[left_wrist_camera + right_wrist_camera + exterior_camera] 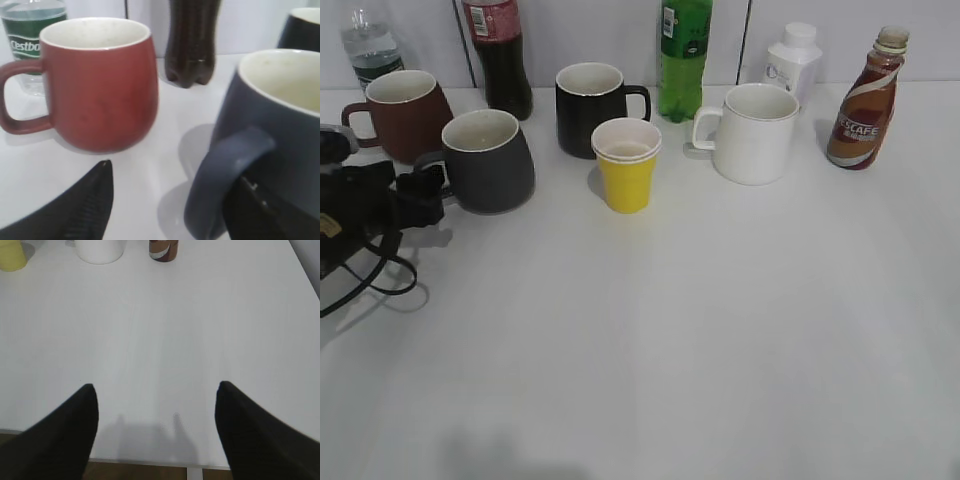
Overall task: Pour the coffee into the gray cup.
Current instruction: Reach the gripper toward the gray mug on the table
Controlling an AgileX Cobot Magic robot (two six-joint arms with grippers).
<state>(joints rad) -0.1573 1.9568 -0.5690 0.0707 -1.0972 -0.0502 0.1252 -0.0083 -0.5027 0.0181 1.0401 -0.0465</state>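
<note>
The coffee bottle, curvy with a brown-orange-white label, stands at the back right; its base shows at the top of the right wrist view. The gray cup stands at the left, handle pointing left. My left gripper is at that handle. In the left wrist view the gripper is open, and the cup's handle lies between the fingers, close against the right finger. My right gripper is open and empty over the table's front edge, out of the exterior view.
A reddish-brown mug stands just behind-left of the gray cup. A cola bottle, black mug, yellow paper cup, green bottle, white mug and white jar line the back.
</note>
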